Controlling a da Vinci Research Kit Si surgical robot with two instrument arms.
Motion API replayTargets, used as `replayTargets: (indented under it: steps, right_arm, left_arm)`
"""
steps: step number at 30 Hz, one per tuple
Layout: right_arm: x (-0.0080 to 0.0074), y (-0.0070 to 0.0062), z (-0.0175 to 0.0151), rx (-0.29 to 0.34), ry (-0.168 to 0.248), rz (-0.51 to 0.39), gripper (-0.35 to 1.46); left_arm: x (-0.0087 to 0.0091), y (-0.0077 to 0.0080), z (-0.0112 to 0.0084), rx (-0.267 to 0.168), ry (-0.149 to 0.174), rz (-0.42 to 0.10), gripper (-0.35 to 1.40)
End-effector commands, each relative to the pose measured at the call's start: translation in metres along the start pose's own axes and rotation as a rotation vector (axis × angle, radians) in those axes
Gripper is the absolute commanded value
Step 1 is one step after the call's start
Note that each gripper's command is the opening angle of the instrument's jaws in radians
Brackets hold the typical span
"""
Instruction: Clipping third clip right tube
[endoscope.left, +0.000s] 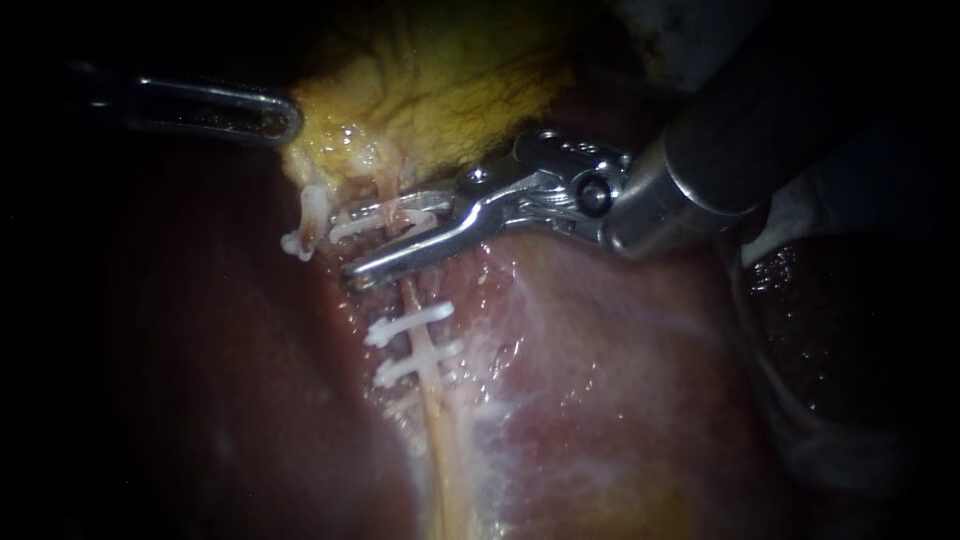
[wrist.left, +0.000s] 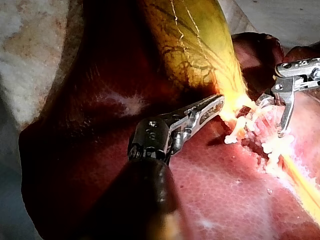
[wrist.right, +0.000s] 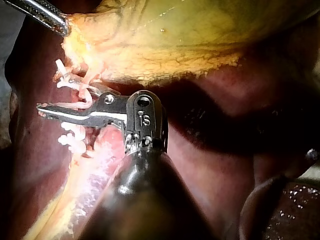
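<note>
so, endoscope view: our left instrument (endoscope.left: 282, 120), a thin shiny metal shaft with slim slotted jaws, ran in from the upper left of the frame. its jaws lay together and looked pinched on the lower left edge of the yellow, veined gallbladder (endoscope.left: 450, 80), which filled the top middle. the left wrist view agreed, with the jaws closed and their tips right in the bright yellow tissue.

our right instrument (endoscope.left: 350, 250), a dark shaft with a silver wrist and two long curved metal jaws, ran in from the upper right. its jaws stood apart, one on each side of the thin pale-yellow tube (endoscope.left: 437, 420). that was the right tube of the two, running from under the gallbladder down the middle to the bottom edge, over the reddish-pink liver (endoscope.left: 620, 380). a white plastic clip (endoscope.left: 375, 217) lay along the upper jaw, across the tube; we couldn't tell if it was latched. just below the jaws a second white clip (endoscope.left: 408, 322) sat crosswise on the same tube, with the lowest clip (endoscope.left: 418, 362) close under it. a short pale stub (endoscope.left: 312, 215) hung just left of the jaws.
</note>
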Motion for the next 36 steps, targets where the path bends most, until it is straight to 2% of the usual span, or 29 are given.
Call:
replayTargets:
  steps: [1,7,14,17,21,36]
  right_arm:
    - [0.0000,0.0000,0.0001,-0.001,0.000,0.006,0.49]
    - [0.0001,0.0004,-0.0001,-0.011,0.004,0.019,0.30]
    - [0.0004,0.0008,-0.0007,-0.029,0.018,0.020,-0.13]
    - [0.0004,0.0011,-0.0007,-0.038,0.019,0.050,-0.35]
    - [0.0004,0.0015,-0.0010,-0.049,0.021,0.079,-0.35]
    - [0.0002,0.0014,-0.0010,-0.050,0.017,0.101,-0.35]
  left_arm:
    - [0.0000,0.0000,0.0000,0.000,0.000,0.000,-0.35]
    - [0.0000,0.0000,0.0000,0.000,0.000,0.000,-0.35]
    - [0.0000,0.0000,0.0000,0.000,0.000,0.000,-0.35]
    - [0.0000,0.0000,0.0000,0.000,0.000,0.000,-0.35]
    - [0.0000,0.0000,0.0000,0.000,0.000,0.000,-0.35]
    - [0.0000,0.0000,0.0000,0.000,0.000,0.000,-0.35]
